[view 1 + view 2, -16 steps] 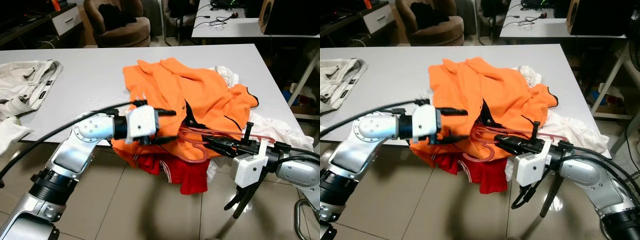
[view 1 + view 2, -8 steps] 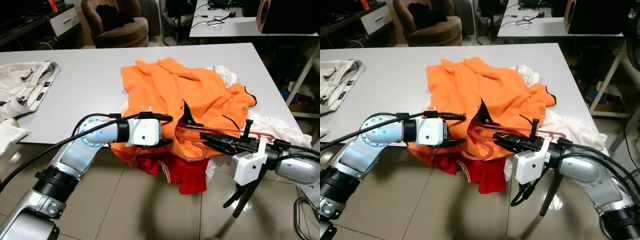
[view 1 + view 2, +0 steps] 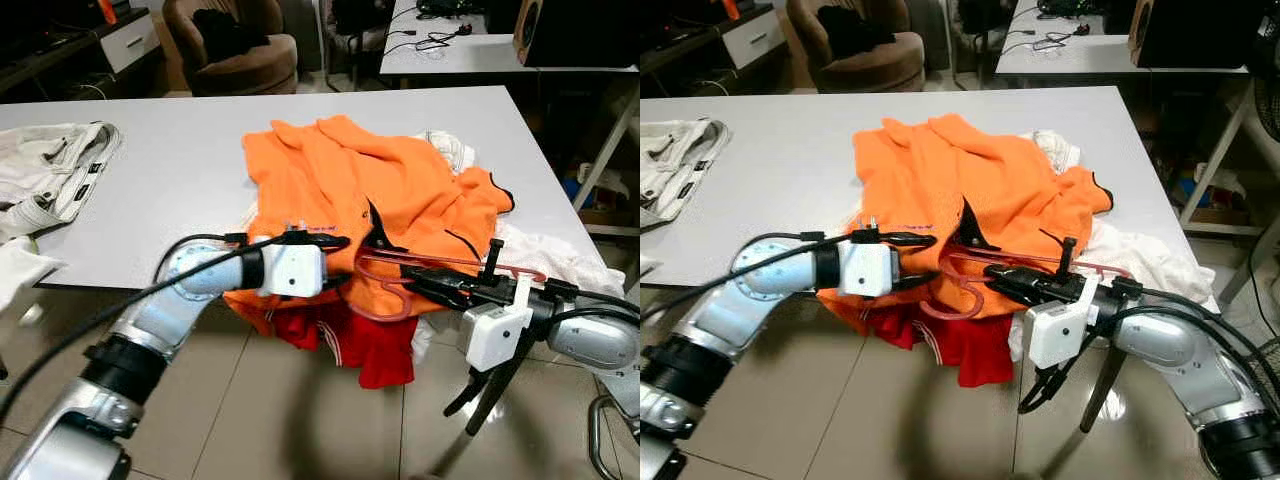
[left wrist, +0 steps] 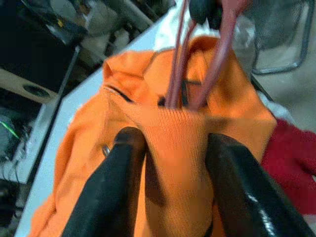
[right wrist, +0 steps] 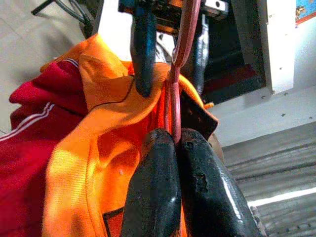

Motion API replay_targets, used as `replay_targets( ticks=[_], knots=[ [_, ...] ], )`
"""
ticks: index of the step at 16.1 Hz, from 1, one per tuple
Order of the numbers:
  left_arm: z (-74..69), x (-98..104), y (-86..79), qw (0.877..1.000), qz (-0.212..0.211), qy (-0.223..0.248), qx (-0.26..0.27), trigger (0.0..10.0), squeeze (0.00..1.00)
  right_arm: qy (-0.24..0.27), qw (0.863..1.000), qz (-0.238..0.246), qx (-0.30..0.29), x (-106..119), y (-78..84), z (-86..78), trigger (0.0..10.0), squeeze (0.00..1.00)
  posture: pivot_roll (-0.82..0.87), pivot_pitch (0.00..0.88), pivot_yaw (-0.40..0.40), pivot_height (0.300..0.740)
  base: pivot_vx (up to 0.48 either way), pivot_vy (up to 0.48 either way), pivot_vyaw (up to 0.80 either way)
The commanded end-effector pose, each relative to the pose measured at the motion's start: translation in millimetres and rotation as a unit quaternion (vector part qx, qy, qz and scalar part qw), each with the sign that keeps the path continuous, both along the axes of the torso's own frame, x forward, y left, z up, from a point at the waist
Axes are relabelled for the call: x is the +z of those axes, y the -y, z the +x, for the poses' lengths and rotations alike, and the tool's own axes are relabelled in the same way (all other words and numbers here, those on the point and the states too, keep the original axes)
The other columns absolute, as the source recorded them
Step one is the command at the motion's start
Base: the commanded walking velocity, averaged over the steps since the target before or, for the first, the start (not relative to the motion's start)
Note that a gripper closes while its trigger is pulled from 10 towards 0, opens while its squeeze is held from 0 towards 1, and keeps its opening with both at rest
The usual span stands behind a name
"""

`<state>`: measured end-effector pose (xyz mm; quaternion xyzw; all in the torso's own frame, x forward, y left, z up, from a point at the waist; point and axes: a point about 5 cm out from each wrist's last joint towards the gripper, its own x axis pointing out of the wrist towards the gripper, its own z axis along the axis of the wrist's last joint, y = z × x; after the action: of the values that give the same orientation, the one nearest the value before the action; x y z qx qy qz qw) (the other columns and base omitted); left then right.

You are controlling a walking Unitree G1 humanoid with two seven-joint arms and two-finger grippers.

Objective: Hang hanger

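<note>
1. The rumpled orange knit shirt [image 3: 380,195] lies at the near edge of the long white table [image 3: 180,160].
2. The right gripper [image 3: 425,285] is clamped tight on the translucent red plastic hanger [image 3: 385,285], which pokes into the shirt's collar.
3. The left gripper [image 3: 330,262] straddles the shirt's front fold, with fingers [image 4: 123,163] parted around the fabric.
4. A dark red garment [image 3: 360,345] hangs below the shirt.

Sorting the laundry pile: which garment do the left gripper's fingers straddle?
The orange knit shirt on top of the pile. Its fabric bunches between the left gripper fingers, unlike the red garment hanging below or the white one beside it.
</note>
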<state>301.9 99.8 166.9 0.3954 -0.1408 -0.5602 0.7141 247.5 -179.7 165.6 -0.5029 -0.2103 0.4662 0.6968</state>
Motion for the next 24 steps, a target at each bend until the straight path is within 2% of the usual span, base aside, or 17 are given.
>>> replay_targets(
  ticks=[1,4,7,14,15,16,17,20,22,23,24],
  knots=[
    [2.9,7.3,1.3,1.0,0.002,0.024,-0.003,0.0,0.0,0.011,1.0,0.011,0.02,6.9,-8.7,-0.5,10.0,0.0,-0.23,0.0,0.147,0.74,0.0,0.0,0.0],
    [3.7,0.2,0.7,0.999,0.02,0.046,-0.002,0.0,0.0,0.01,1.0,0.018,0.022,9.0,-10.7,0.4,10.0,0.0,-0.23,0.0,0.147,0.74,0.0,0.0,0.0],
    [6.4,0.2,-4.4,0.998,0.028,0.057,0.004,0.0,0.0,0.007,1.0,0.016,0.021,8.3,-8.7,0.2,10.0,0.0,-0.23,0.0,0.145,0.74,0.0,0.0,0.0],
    [3.1,-1.3,-13.0,0.996,0.04,0.082,-0.015,0.0,0.0,0.003,1.0,0.014,0.016,8.0,-4.7,0.2,10.0,0.0,-0.23,0.0,0.145,0.74,0.0,0.0,0.0],
    [3.3,-1.2,-13.0,0.996,0.036,0.082,-0.015,0.0,0.0,-0.007,1.0,0.026,0.012,8.5,-4.2,1.2,10.0,0.0,-0.23,0.0,0.146,0.74,0.0,0.0,0.0],
    [3.5,-1.2,-12.0,0.996,0.034,0.083,-0.016,0.0,0.0,-0.016,0.999,0.04,0.009,9.8,-4.2,1.8,10.0,0.63,-0.23,0.0,0.146,0.74,0.0,0.0,0.0],
    [3.9,-1.6,-11.2,0.996,0.034,0.084,-0.015,0.0,0.0,-0.024,0.998,0.058,0.001,11.9,-2.9,2.4,10.0,1.0,-0.23,0.0,0.146,0.74,0.0,0.0,0.0],
    [5.5,-3.4,-12.9,0.996,0.039,0.084,-0.005,0.0,0.0,-0.032,0.993,0.114,-0.021,22.2,7.2,-1.8,10.0,1.0,-0.23,0.0,0.146,0.74,0.0,0.0,0.0],
    [9.8,-5.8,-14.6,0.995,0.044,0.086,0.011,0.0,0.0,-0.04,0.991,0.123,-0.027,24.5,14.7,-17.2,10.0,1.0,-0.23,0.0,0.147,0.74,0.0,0.0,0.0],
    [10.4,-6.1,-14.9,0.995,0.045,0.087,0.014,0.0,0.0,-0.043,0.991,0.123,-0.025,24.4,14.3,-20.5,10.0,1.0,-0.24,0.0,0.149,0.74,0.0,0.0,0.0],
    [12.6,-6.5,-15.4,0.995,0.049,0.089,0.022,0.0,0.0,-0.051,0.991,0.12,-0.019,23.3,12.3,-32.6,10.0,1.0,-0.24,0.0,0.149,0.74,0.0,0.0,0.0]
  ],
)
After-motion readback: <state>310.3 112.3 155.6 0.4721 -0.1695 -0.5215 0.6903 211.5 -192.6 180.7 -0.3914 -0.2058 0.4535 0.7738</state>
